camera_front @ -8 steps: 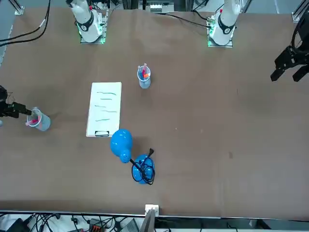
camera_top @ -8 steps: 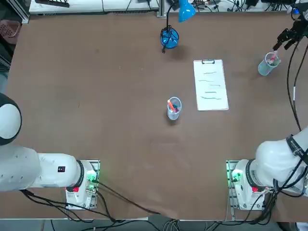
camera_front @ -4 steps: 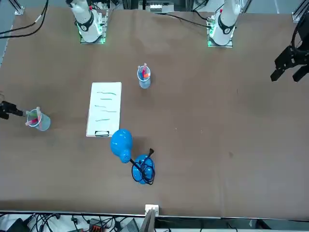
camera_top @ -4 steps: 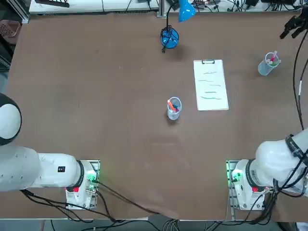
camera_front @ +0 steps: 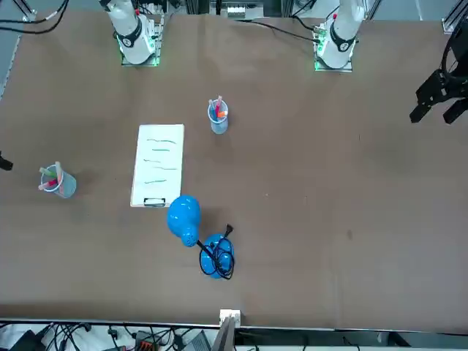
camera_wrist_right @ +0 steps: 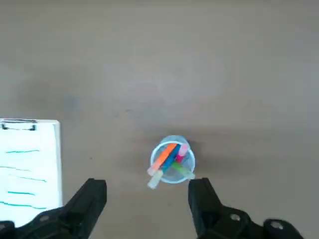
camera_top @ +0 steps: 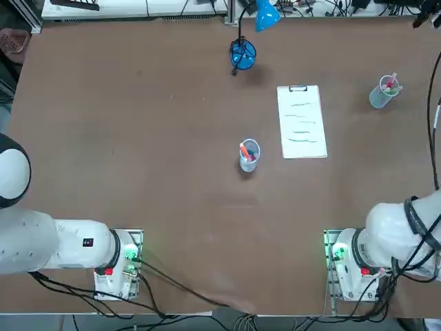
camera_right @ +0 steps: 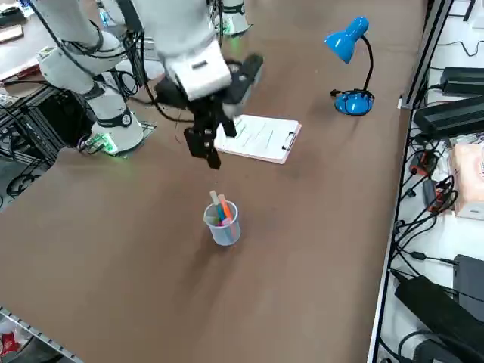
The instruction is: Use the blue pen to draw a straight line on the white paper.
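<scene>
The white paper (camera_wrist_right: 27,167) was cut off at the wrist view's edge. Beside it, a clear cup (camera_wrist_right: 172,160) held orange, pink and green pens with, seemingly, the blue pen (camera_wrist_right: 170,159) among them. The right gripper (camera_wrist_right: 147,196) hung above that cup, fingers spread wide, holding nothing.

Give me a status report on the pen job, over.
Right gripper open, empty, above the clear cup. Blue pen in that cup, not picked. Orange pen, pink pen, green pen crowd it.
</scene>
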Tool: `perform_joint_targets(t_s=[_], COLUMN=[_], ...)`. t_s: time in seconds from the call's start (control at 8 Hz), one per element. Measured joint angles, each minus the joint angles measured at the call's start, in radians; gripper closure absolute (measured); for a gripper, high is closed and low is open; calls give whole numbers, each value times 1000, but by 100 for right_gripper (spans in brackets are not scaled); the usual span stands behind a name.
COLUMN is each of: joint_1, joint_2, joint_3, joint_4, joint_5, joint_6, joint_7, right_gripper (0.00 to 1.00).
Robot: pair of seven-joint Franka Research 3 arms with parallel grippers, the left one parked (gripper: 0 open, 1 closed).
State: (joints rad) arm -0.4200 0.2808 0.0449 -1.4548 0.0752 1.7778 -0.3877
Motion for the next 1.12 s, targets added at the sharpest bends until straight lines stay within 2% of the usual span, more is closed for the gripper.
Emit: perform_joint_targets(t_s=[0.62,0.88,1.12], joint_1=[125,163,190], joint_2=[-187,-268,-316], joint_3=[5,4,-8], joint_4=[-11,-71,-105], joint_5=[-38,-45,-45], joint_6=[-165,-232,-282], joint_7=[279,325,330], right_gripper=[0,0,0])
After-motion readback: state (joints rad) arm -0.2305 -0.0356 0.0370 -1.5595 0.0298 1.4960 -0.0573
